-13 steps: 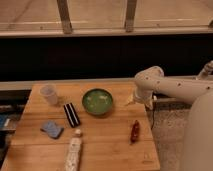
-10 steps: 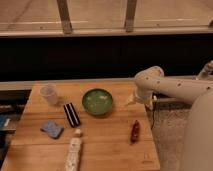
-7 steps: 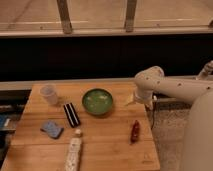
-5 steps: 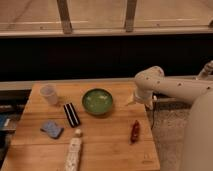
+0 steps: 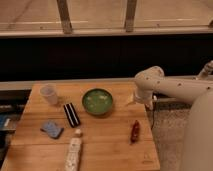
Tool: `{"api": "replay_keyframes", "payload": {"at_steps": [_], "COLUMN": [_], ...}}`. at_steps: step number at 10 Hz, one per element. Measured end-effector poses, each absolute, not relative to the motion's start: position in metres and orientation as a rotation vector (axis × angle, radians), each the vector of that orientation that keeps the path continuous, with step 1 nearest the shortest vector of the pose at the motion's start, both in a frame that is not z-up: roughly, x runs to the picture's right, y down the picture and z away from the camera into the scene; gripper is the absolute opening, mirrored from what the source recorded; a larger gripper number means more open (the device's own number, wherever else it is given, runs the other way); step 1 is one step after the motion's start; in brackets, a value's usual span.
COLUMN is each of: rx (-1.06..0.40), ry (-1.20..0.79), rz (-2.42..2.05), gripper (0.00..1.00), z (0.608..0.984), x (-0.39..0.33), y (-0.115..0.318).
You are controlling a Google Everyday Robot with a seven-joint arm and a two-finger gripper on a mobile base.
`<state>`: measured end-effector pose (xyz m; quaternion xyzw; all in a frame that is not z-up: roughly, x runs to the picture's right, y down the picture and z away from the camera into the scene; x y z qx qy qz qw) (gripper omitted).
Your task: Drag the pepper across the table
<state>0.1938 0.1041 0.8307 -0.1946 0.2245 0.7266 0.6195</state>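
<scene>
Nothing has moved in the last second: the gripper (image 5: 142, 101) still hangs over the right edge of the light-brown plank table (image 5: 107, 147), open or closed I cannot tell, apart from the small dark-red chili pepper (image 5: 134, 131) lying nearer the front, so dragging probably hasn't begun.

No words, numbers or brand names can be read from where I stand. A small dark mark (image 5: 146, 159) sits near the front right corner of the counter (image 5: 110, 142), too small to tell whether it is lettering. The long white object (image 5: 74, 152) lying at the counter's front edge may carry a label, but nothing on it comes clear. The gripper (image 5: 141, 101) hangs over the counter's right edge, with no legible marking on it.
</scene>
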Motion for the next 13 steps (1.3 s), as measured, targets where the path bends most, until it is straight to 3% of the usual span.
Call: {"api": "replay_keyframes", "payload": {"at_steps": [13], "rx": [-0.428], "ry": [0.545], "rz": [1.682], "gripper": [0.80], "z": [0.8279], "x": [0.1954], "y": [0.1121]}}
